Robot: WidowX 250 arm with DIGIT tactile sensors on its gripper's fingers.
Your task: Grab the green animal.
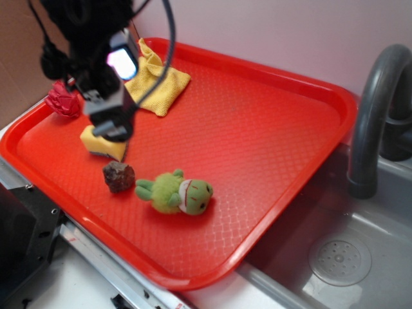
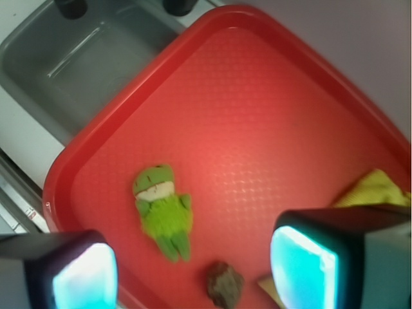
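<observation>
The green animal (image 1: 175, 192), a fuzzy lime-green plush frog with a pale face patch, lies on its back near the front rim of the red tray (image 1: 257, 122). My gripper (image 1: 111, 129) hangs above the tray's left part, over a yellow sponge (image 1: 102, 145), up and to the left of the frog and apart from it. In the wrist view the frog (image 2: 162, 212) lies ahead of the gripper (image 2: 193, 273), closer to the left finger. The jaws stand wide open with nothing between them.
A brown rock-like lump (image 1: 118, 176) sits just left of the frog, and shows in the wrist view as the lump (image 2: 224, 283). A yellow cloth (image 1: 158, 84) and a red crumpled object (image 1: 63, 101) lie at the tray's back left. A grey sink (image 1: 360, 257) with a faucet (image 1: 373, 116) is at the right.
</observation>
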